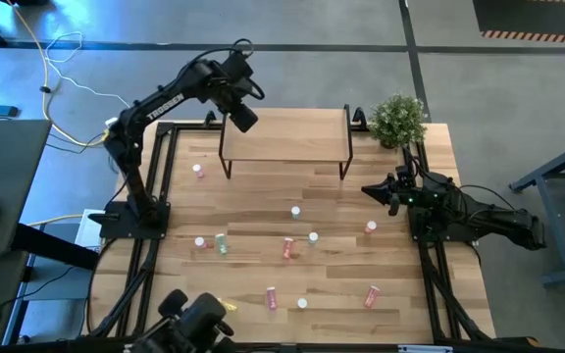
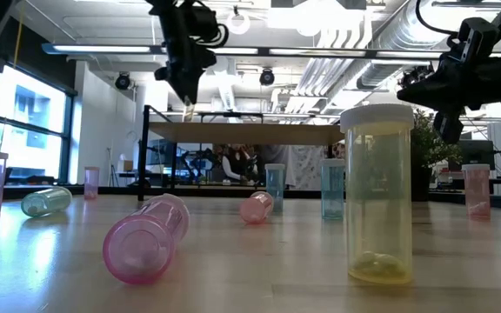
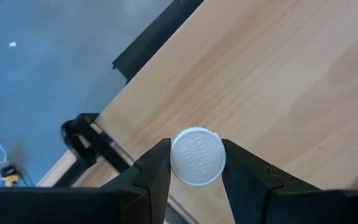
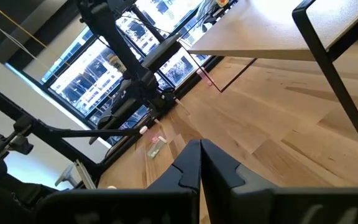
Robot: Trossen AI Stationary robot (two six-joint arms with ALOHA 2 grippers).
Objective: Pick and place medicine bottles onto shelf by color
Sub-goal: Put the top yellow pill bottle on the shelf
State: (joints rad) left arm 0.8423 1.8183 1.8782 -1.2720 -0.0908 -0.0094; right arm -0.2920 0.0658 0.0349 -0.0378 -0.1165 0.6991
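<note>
The left gripper, closed on 1 white-capped bottle above the shelf's far-left corner, should lower it upright before letting go, while the closed right gripper waits right.

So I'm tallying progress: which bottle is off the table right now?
The white-capped bottle pinched in the left gripper, held above the shelf near its left end. The other bottles stand or lie on the tabletop.
</note>
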